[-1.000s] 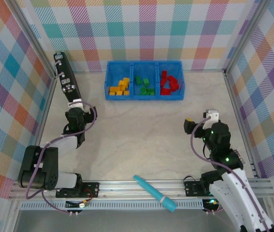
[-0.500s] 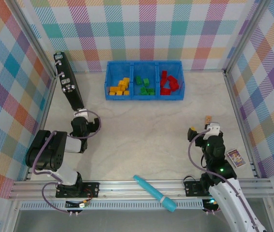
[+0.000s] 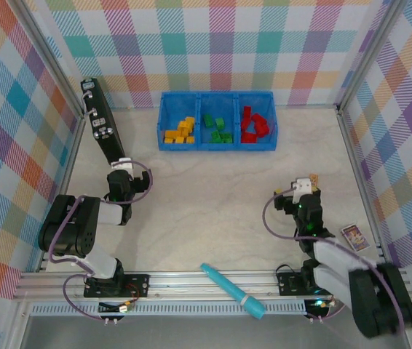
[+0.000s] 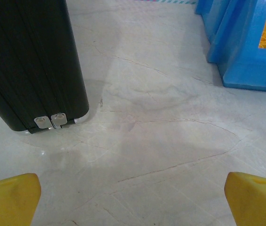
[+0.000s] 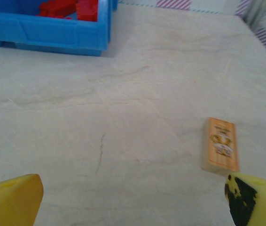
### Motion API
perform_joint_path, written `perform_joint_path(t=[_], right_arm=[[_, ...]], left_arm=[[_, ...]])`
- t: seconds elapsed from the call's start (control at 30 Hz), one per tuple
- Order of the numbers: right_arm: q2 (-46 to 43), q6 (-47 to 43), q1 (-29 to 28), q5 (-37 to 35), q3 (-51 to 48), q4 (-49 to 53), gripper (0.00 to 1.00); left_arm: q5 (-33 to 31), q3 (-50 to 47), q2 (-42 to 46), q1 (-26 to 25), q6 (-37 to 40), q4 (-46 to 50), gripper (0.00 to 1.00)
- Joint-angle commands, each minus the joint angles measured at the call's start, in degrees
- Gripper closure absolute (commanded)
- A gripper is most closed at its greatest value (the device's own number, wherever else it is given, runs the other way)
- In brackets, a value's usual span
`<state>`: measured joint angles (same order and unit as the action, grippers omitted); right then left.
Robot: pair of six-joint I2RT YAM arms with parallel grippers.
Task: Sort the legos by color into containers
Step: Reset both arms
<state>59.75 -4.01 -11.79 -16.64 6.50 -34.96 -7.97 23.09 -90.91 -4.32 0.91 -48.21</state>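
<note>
Blue plastic, the three-compartment bin (image 3: 191,145) sits at the far middle of the table with its long axis running left to right, and every lego in sight lies inside it: yellow-orange legos (image 3: 180,131) in the left cell, green legos (image 3: 218,129) in the middle, red legos (image 3: 253,125) in the right. I see no loose brick on the tabletop (image 3: 213,203), so the sort looks done by my judgement. The left gripper (image 4: 133,202) has its yellow fingers spread wide with nothing between them; the bin lies ahead and to its right, yellow end nearest, with a black bar (image 4: 34,61) standing just ahead on its left. The right gripper (image 5: 133,200) is likewise agape and empty, with the bin's red end ahead to its left and a small wooden tile (image 5: 221,144) lying flat just before its right finger. The surface is pale, marbled and smooth. A teal marker (image 3: 231,287) and a picture card (image 3: 354,236) lie near the front edge, with checked walls (image 3: 213,43) closing in on three sides.
</note>
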Motion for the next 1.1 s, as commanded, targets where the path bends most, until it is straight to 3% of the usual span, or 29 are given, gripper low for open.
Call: perform_joint_path(t=[0.0, 0.13, 0.17, 0.23, 0.27, 0.33, 0.4, 0.43, 0.97, 1.07], right_arm=[[9.84, -4.63, 1.04, 7.32, 4.65, -16.06, 0.01], [22.60, -4.58, 3.53, 12.84, 9.02, -23.26, 0.01], [23.81, -2.79, 3.76, 9.84, 8.99, -24.32, 0.01], [26.62, 0.03, 7.73, 17.36, 8.40, -26.90, 0.01], [29.30, -0.16, 7.93, 17.29, 9.58, -29.10, 0.01], [28.04, 1.80, 9.55, 18.57, 16.32, -13.64, 0.01], [28.01, 4.84, 12.41, 19.76, 17.86, -10.20, 0.01], [28.99, 4.87, 12.32, 19.96, 17.15, -13.71, 0.01], [28.58, 4.16, 11.72, 19.53, 18.25, -10.62, 0.01], [27.61, 4.27, 11.53, 18.09, 15.48, -14.65, 0.01]], left_arm=[[0.43, 0.51, 0.41, 0.10, 0.41, -1.15, 0.00], [0.46, 0.55, 0.40, 0.05, 0.41, -1.05, 0.00], [0.49, 0.59, 0.37, 0.10, 0.46, -1.04, 0.00], [0.47, 0.55, 0.35, 0.09, 0.43, -1.04, 0.00], [0.42, 0.55, 0.39, 0.10, 0.41, -1.02, 0.00], [0.43, 0.55, 0.33, 0.05, 0.41, -1.03, 0.00], [0.44, 0.62, 0.39, 0.09, 0.41, -0.99, 0.00], [0.42, 0.60, 0.30, 0.10, 0.43, -1.01, 0.00], [0.36, 0.64, 0.30, 0.10, 0.48, -0.90, 0.00], [-1.43, -1.63, 0.85, -0.08, -0.01, -4.84, 0.00]])
